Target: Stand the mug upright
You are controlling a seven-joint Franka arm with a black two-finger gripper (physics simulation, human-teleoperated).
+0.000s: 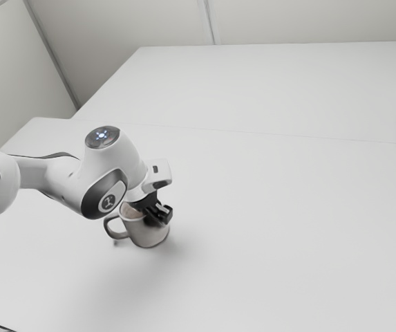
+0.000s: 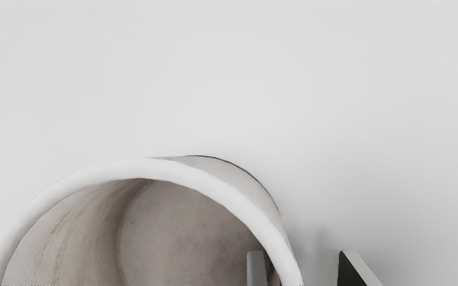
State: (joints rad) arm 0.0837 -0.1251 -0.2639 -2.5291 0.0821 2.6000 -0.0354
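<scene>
mug [image 1: 146, 235] right under my hand, folks — base down at the table [image 1: 287, 228], mouth facing up, and whether there's a slight lean left in it i can't quite tell. its handle [image 1: 108, 227] points out toward the exterior view's left, the side my arm [image 1: 51, 181] comes in from, and my pincer [image 1: 160, 214] is at the other side of the mouth, away from that handle.

and what a spot it is! the pincer is open, straddling the mug's wall: one finger [image 2: 256, 270] is inside the mouth, close by the inner wall, and the other finger [image 2: 351, 272] is outside, with a visible gap between it and the mug. so no grip here, not with that outer one standing apart. does the inner one touch the wall? too close to call from where i look.

down past the thick pale rim [image 2: 149, 167] i see right into the mug, to a brownish-grey, mottled inner bottom [image 2: 181, 222]. soft shadow on the table just beside the mug, near my outer finger. and beyond the table, in the exterior view, another pale flat surface [image 1: 274, 83] — with a light wall [image 1: 142, 22] behind it.
</scene>
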